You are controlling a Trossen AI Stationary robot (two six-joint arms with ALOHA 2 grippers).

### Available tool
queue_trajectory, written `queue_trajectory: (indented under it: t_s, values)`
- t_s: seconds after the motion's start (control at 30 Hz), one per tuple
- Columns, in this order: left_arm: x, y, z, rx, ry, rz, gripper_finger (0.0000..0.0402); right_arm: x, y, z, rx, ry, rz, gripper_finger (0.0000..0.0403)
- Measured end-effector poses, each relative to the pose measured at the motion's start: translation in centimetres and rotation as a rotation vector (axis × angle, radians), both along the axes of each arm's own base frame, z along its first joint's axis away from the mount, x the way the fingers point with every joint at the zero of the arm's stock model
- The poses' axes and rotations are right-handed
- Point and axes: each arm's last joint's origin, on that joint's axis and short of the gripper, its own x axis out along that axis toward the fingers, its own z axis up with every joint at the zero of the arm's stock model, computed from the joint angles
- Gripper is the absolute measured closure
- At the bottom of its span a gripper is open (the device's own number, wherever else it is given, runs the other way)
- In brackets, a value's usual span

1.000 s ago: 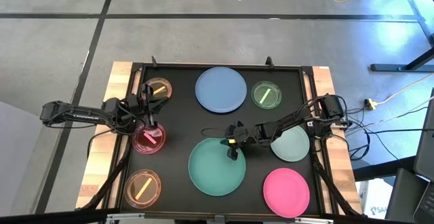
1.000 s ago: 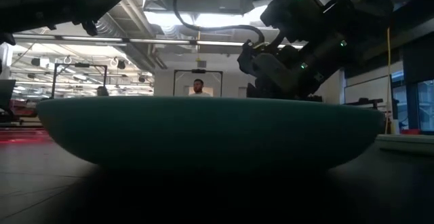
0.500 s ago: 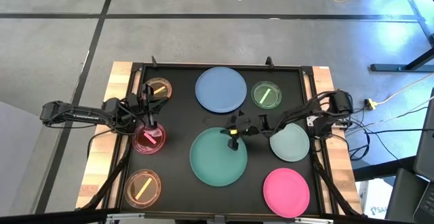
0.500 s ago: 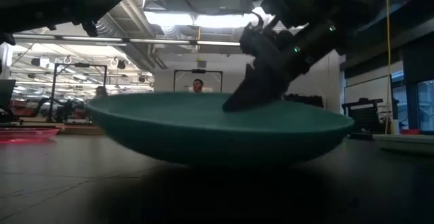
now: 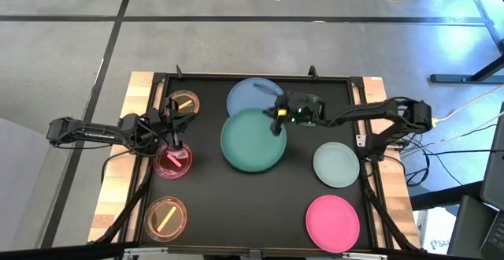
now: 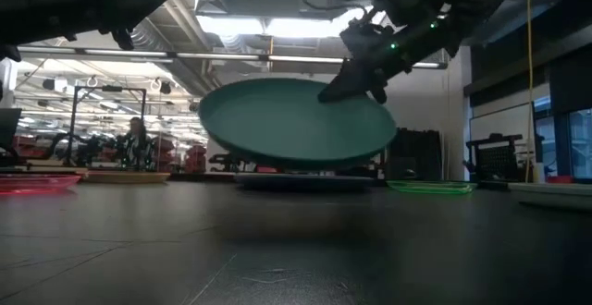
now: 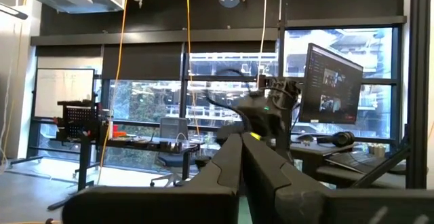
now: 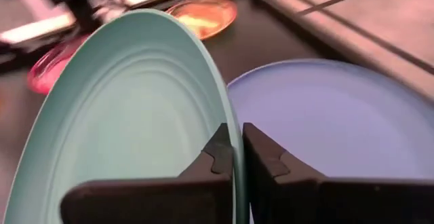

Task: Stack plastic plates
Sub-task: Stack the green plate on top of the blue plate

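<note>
Right gripper (image 5: 277, 120) clamped on teal plate (image 5: 252, 139) rim, airborne, overlapping blue plate (image 5: 253, 92). Left gripper (image 5: 175, 143) pinched closed over red plate (image 5: 172, 161).

A lab: ceiling ducts (image 6: 166, 37); monitor (image 7: 333, 88); desks with office chairs (image 7: 169, 130).

Two slender dark jointed arms, left arm (image 5: 94, 131) and right arm (image 5: 370, 115), carry black cables, green indicator lights, and black wedge-shaped fingers (image 8: 268, 161).
</note>
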Motion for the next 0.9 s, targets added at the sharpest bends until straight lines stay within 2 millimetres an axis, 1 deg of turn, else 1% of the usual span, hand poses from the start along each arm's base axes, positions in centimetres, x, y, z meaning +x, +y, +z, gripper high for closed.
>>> queue_trajectory:
  t_s: [0.27, 0.43, 0.53, 0.7, 0.8, 0.9]
  values:
    - [0.0, 0.0, 0.0, 0.000, 0.000, 0.000, 0.0395, -1.9, -6.1, 0.5, -0.040, -0.061, -0.194, 0.0396]
    - [0.0, 0.0, 0.0, 0.000, 0.000, 0.001, 0.0395, -2.3, -8.8, -0.2, -0.057, -0.097, -0.271, 0.0394]
    - [0.0, 0.0, 0.0, 0.000, 0.000, 0.000, 0.0395, -2.2, -9.8, -1.0, -0.051, -0.124, -0.303, 0.0394]
    - [0.0, 0.0, 0.0, 0.000, 0.001, 0.001, 0.0395, -2.0, -11.1, -3.0, -0.034, -0.097, -0.343, 0.0394]
    - [0.0, 0.0, 0.0, 0.000, 0.001, 0.001, 0.0395, -1.9, -11.5, -4.1, -0.026, -0.069, -0.370, 0.0394]
    - [0.0, 0.0, 0.0, 0.000, 0.001, 0.001, 0.0395, -1.8, -11.5, -4.8, -0.027, -0.047, -0.390, 0.0393]
